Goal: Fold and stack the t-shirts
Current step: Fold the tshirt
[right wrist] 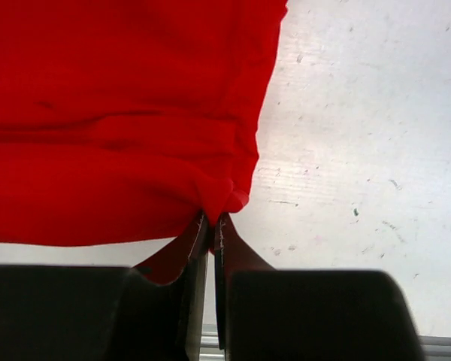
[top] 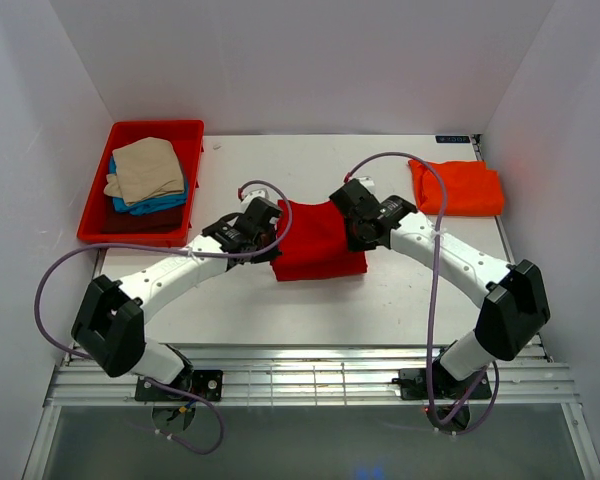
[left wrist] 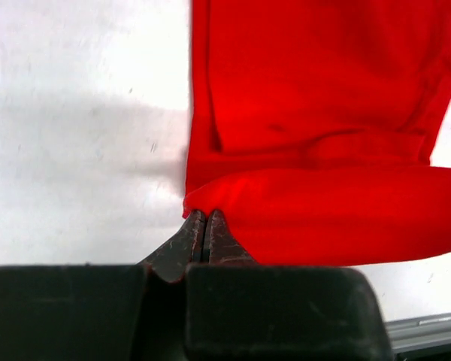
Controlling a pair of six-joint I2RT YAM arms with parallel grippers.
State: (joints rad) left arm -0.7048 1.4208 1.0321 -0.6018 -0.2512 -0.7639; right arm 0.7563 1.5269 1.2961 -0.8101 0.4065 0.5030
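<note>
A bright red t-shirt [top: 317, 238] lies partly folded at the middle of the table. My left gripper [top: 270, 222] is shut on its left corner, seen in the left wrist view [left wrist: 205, 213] with red cloth [left wrist: 316, 135] hanging ahead. My right gripper [top: 357, 232] is shut on its right corner, seen in the right wrist view [right wrist: 216, 218] with the cloth [right wrist: 113, 128] to its left. A folded orange-red t-shirt [top: 458, 187] lies at the back right. Beige [top: 143, 169], blue [top: 160, 204] and dark red [top: 140, 222] shirts are piled in the tray.
A rigid red plastic tray [top: 192, 170] stands at the back left. White walls close the table on three sides. A metal rail [top: 310, 380] runs along the near edge by the arm bases.
</note>
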